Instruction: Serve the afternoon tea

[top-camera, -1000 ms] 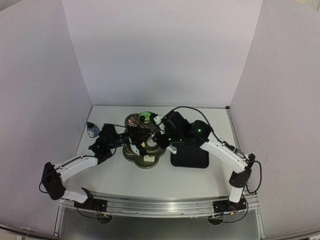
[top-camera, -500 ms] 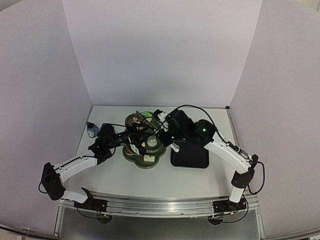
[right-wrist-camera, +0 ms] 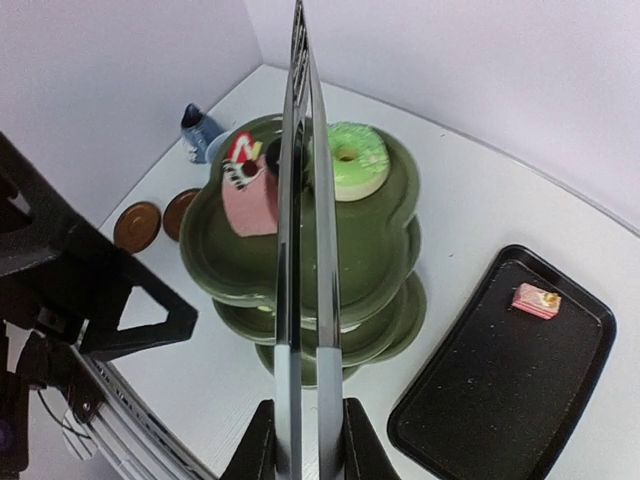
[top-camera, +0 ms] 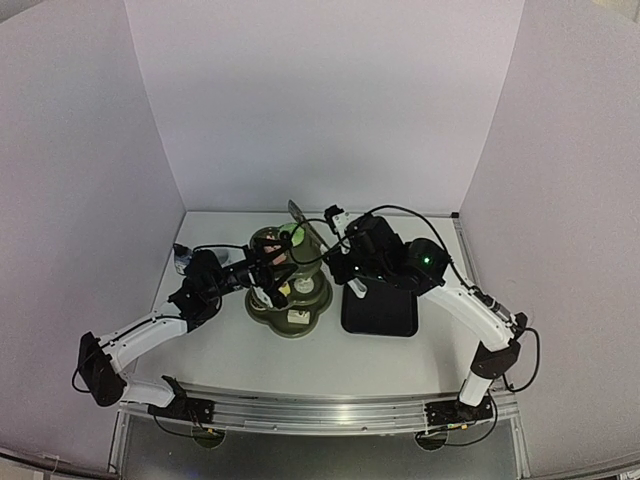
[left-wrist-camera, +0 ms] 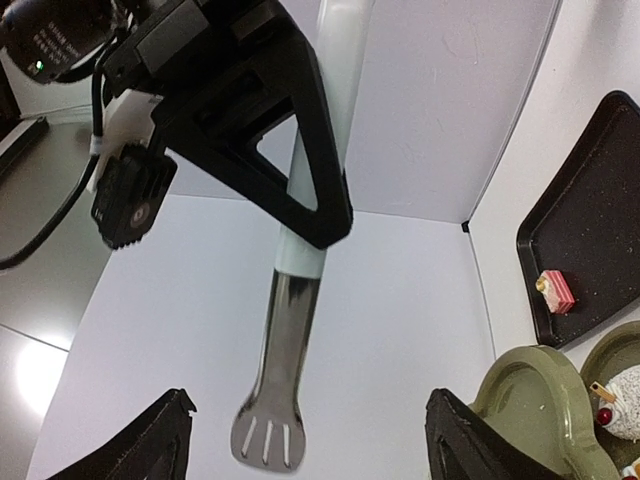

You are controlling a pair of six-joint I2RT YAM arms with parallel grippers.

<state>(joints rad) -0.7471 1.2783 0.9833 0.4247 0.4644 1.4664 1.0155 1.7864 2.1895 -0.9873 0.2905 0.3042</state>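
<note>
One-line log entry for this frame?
right gripper: shut on empty tongs | left gripper: open | tray: one pink cake

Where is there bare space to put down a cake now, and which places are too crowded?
The black tray is bare except for one pink cake near one edge. The table is free between the stand and its near edge. Crowded: left of the stand, where the coasters, a cup and the left arm sit close.

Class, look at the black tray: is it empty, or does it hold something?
Not empty. In the right wrist view the black tray holds one small pink cake near its far corner.
</note>
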